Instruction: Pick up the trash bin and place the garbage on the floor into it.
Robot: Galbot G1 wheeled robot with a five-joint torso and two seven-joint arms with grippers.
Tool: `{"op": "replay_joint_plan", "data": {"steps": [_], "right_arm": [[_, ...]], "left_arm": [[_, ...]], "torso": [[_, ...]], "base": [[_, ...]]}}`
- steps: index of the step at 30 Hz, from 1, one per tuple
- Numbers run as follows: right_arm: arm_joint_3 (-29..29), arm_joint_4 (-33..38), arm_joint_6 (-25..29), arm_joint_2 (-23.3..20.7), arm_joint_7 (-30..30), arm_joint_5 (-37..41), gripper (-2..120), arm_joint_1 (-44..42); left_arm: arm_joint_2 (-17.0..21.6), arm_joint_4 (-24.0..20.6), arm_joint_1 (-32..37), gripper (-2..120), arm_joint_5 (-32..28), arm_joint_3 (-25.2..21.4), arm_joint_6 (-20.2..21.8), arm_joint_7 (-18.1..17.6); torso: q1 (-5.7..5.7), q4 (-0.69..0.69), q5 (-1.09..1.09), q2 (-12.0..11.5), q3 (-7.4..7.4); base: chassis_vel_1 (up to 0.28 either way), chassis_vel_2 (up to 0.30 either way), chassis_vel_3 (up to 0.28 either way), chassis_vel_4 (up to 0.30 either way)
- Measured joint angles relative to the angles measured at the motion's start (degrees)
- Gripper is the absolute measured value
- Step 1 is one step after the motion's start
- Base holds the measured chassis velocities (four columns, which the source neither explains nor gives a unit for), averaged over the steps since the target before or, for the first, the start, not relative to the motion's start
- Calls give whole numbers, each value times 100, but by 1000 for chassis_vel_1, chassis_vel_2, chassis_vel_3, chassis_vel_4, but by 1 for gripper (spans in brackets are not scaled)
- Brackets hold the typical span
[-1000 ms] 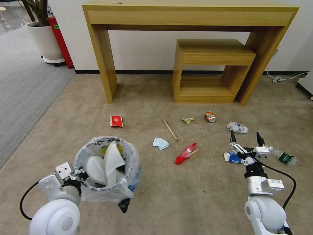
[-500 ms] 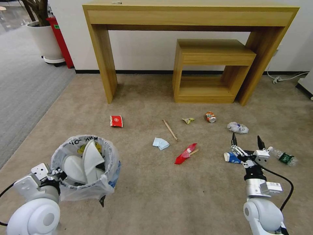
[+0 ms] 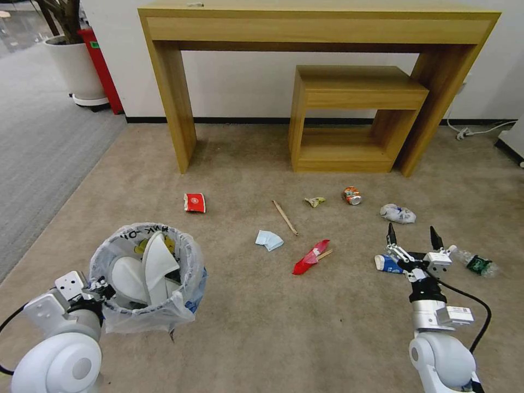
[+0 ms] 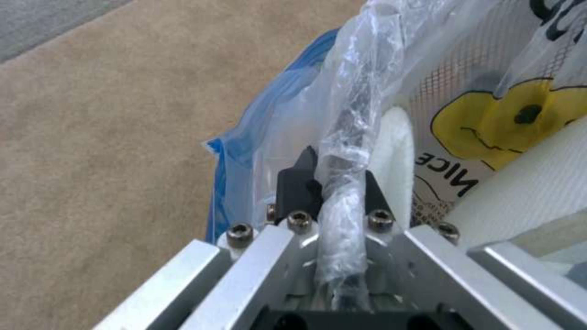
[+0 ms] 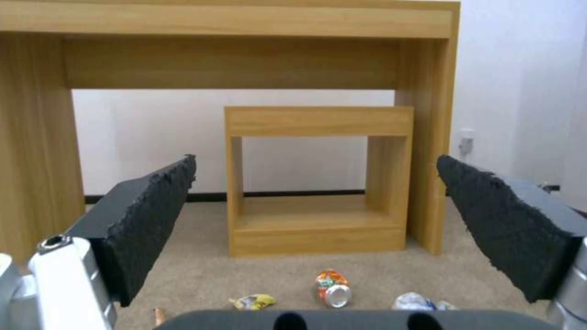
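The trash bin [image 3: 147, 273], lined with a crinkly plastic bag, is at the near left with white slippers [image 3: 155, 265] inside. My left gripper [image 3: 101, 289] is shut on its bagged rim [image 4: 355, 114], one black finger on each side [image 4: 300, 185]. My right gripper [image 3: 413, 236] hangs open above the blue-white paper cup [image 3: 385, 263], nothing between its pads [image 5: 153, 220]. On the beige floor [image 3: 273, 327] lie a plastic bottle [image 3: 477, 265], crumpled paper [image 3: 397, 213], a crushed can [image 3: 352, 195], a yellow scrap [image 3: 315, 201], a chopstick [image 3: 285, 217], a blue tissue [image 3: 268, 239] and red wrappers [image 3: 310, 257] [image 3: 195, 202].
A tall wooden console table [image 3: 316, 27] stands against the back wall with a smaller wooden table [image 3: 349, 117] under it. Grey ribbed carpet [image 3: 38, 147], a white plant pot [image 3: 73, 68] and a red stand are at the far left. A white cable [image 3: 469, 131] lies at the right wall.
My left arm has carried the trash bin to the left, then a touch back right. The right gripper drew slightly nearer, still open. The litter has not moved.
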Motion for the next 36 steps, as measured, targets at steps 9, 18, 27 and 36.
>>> {"op": "replay_joint_plan", "data": {"steps": [9,18,27,36], "right_arm": [[-75,-22,59,40,-49,-32,100,-5],[-62,18,54,30,-56,-32,100,7],[-67,-21,64,32,-85,-26,100,28],[-111,-55,169,24,-136,65,100,58]], "left_arm": [[-37,-56,-19,1,92,166,49,53],[-39,-70,-16,1,100,188,66,58],[9,-27,-45,1,127,152,81,60],[9,-14,-44,1,154,149,96,73]], "torso": [[0,0,0,0,0],[0,-1,-2,0,0],[-1,1,-1,0,0],[0,-1,1,0,1]], "base": [[0,0,0,0],[118,122,-124,-139],[166,178,-173,-157],[17,7,-13,-16]]}}
